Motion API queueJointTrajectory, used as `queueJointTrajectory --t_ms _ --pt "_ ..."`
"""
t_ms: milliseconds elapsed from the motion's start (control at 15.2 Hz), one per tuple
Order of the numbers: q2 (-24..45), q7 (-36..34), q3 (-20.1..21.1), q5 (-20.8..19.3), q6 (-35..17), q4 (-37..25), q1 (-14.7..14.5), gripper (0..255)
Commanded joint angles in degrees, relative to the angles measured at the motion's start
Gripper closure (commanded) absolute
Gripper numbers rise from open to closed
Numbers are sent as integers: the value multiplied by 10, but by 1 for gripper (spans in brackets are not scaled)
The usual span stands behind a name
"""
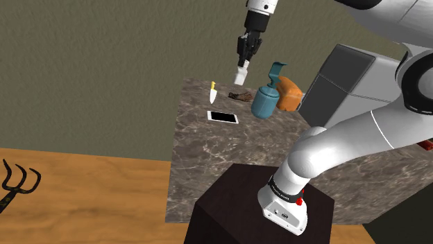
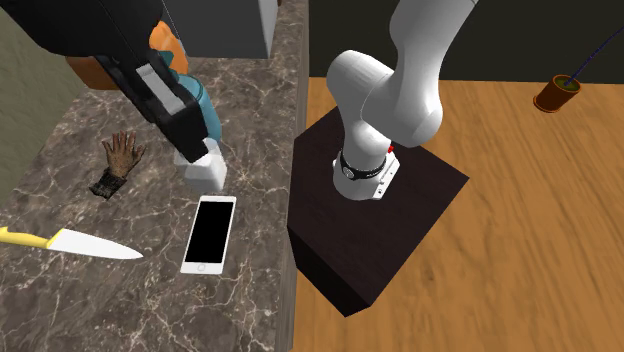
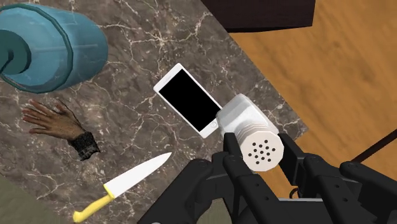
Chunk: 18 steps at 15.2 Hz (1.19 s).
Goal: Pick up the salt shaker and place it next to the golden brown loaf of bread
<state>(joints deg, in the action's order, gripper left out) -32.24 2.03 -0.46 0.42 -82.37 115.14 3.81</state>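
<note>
The white salt shaker hangs in the air above the marble counter, and my gripper is shut on it. In the wrist view the two black fingers clasp the shaker by its sides, its holed cap facing the camera. The second exterior view shows the shaker just above the phone's far end. The golden brown loaf lies behind a teal jug, to the shoulder view's right of the gripper.
Under and around the gripper lie a white phone, a yellow-handled knife and a dark glove. The teal jug stands tall beside the loaf. A grey box sits behind it. The counter edge drops to wooden floor.
</note>
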Motion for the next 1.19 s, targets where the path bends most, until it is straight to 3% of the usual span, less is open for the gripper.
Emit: queueJointTrajectory --t_ms 0,594,1122 --pt "3 15 -11 -6 4 -7 4 255" --pt "33 143 -114 -57 0 -37 36 255" --pt "103 263 -208 -79 -7 -107 60 255"
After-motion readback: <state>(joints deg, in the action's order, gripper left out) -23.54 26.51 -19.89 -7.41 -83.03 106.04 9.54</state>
